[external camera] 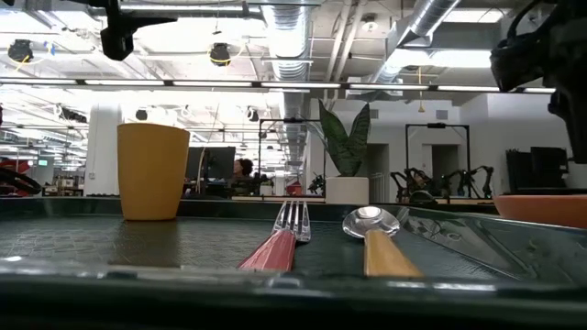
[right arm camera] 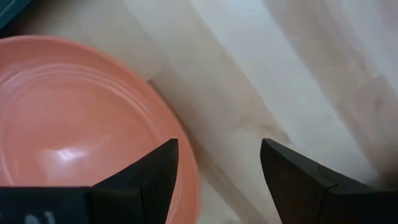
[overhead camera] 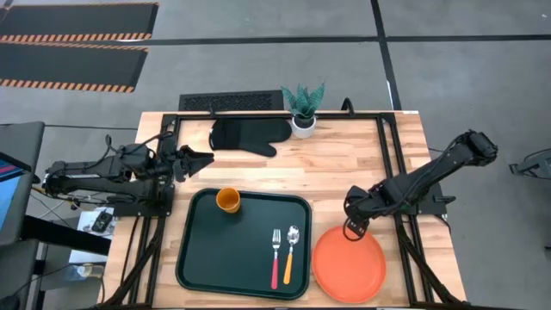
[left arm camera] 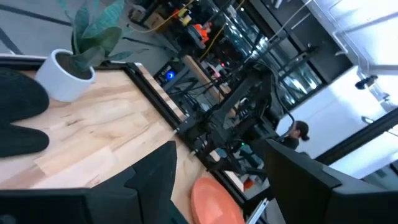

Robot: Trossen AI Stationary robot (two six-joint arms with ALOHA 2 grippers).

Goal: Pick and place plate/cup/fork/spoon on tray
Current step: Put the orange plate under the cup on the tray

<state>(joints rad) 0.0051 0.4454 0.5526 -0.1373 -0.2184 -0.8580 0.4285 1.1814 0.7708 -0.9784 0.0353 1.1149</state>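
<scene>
The orange plate (overhead camera: 349,265) lies flat on the wooden table, just right of the dark green tray (overhead camera: 194,258). On the tray the orange-yellow cup (overhead camera: 228,200) stands upright at the far left. The red-handled fork (overhead camera: 275,254) and the orange-handled spoon (overhead camera: 291,252) lie side by side near the tray's right edge. My right gripper (overhead camera: 351,229) is open at the plate's far rim. In the right wrist view (right arm camera: 217,180) one finger stands over the plate (right arm camera: 74,118) and the other over bare table. My left gripper (overhead camera: 205,160) is open and empty at the far left.
A black oven mitt (overhead camera: 245,135) and a white pot with a green plant (overhead camera: 303,120) sit at the table's far edge. Bare wood lies between them and the tray. The plate sits close to the table's near right corner.
</scene>
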